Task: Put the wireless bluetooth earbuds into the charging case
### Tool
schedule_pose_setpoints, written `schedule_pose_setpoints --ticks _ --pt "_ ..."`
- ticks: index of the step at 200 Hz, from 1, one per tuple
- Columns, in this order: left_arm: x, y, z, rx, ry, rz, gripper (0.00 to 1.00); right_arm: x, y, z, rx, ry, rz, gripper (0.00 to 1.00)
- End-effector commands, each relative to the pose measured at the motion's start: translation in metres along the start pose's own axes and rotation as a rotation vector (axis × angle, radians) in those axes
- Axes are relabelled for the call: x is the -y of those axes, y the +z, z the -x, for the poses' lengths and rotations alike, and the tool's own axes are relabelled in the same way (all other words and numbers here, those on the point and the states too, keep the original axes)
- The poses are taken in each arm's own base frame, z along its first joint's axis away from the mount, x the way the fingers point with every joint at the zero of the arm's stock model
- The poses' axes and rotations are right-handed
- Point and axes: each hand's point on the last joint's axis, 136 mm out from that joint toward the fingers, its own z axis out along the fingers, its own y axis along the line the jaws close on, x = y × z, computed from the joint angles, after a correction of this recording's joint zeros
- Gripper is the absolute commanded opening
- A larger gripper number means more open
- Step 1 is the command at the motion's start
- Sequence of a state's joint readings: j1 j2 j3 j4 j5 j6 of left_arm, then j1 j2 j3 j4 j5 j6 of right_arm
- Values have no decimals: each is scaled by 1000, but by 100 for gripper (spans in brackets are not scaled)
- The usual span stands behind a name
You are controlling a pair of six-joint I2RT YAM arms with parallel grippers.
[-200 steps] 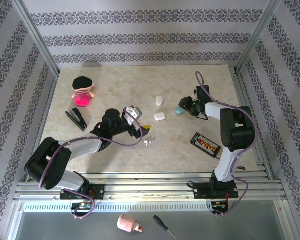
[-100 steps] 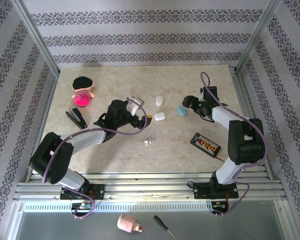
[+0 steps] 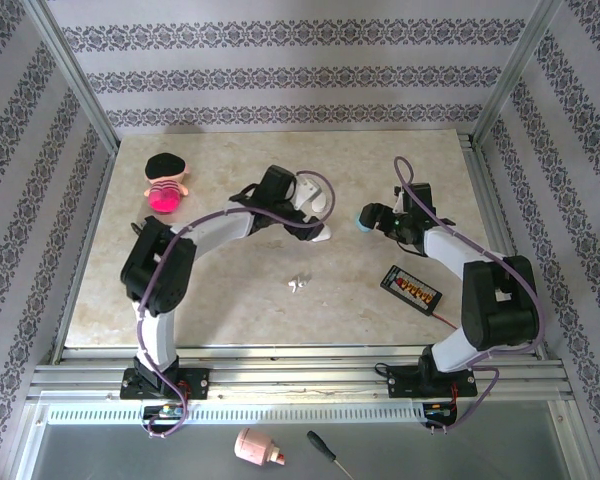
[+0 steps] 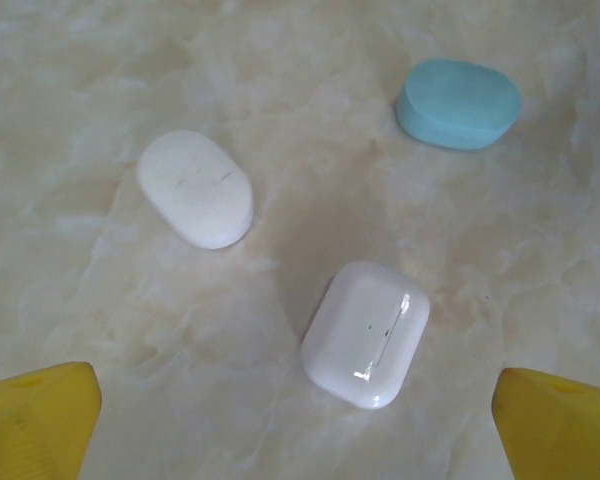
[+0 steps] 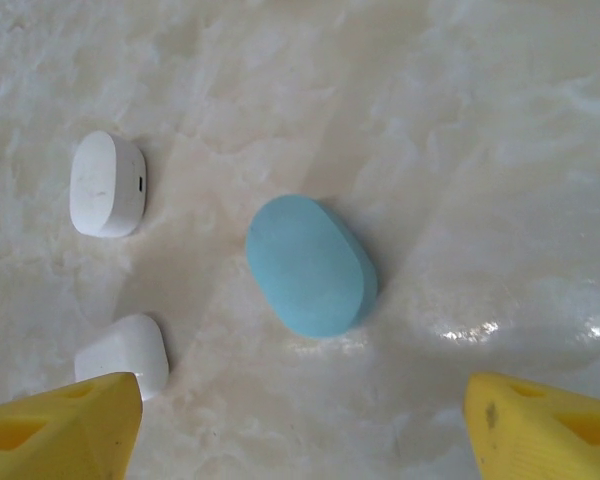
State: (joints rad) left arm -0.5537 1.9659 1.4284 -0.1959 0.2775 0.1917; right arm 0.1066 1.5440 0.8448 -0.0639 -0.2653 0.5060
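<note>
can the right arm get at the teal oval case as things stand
Probably yes. The right tool hangs open over the pale teal oval plastic case, which lies alone on the table between its yellow fingertips; the two white cases sit off to the side.

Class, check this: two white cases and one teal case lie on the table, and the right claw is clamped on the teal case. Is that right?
Not quite: the right claw stands open, clear of the teal case, as the right wrist view shows. The rest holds.
</note>
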Motion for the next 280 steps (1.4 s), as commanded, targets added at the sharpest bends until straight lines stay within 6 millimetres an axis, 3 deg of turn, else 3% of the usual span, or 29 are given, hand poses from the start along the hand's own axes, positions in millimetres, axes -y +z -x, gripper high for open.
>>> schedule_pose_setpoints --ticks 1,32,83,132,175,194,253,280 --pt "27 10 -36 -252 129 -61 100 6 -9 0 20 -22 -17 83" --pt "41 21 -37 -386 242 -81 100 13 -11 -7 14 -17 -25 84" --pt "31 45 -33 -555 272 -53 95 20 -14 -13 8 -3 -23 84" --pt "30 58 -21 -571 308 -60 90 25 -16 -15 5 3 -21 84" --pt "31 63 -34 -610 312 -73 88 29 -14 -18 -3 12 -23 84" --pt "30 66 -39 -624 312 -72 79 28 -12 -18 -7 18 -14 84" --pt "29 79 -41 -606 311 -66 67 26 -14 -16 -3 22 -10 83" --pt "25 86 -41 -596 308 -42 50 26 -14 -16 -5 22 -8 82"
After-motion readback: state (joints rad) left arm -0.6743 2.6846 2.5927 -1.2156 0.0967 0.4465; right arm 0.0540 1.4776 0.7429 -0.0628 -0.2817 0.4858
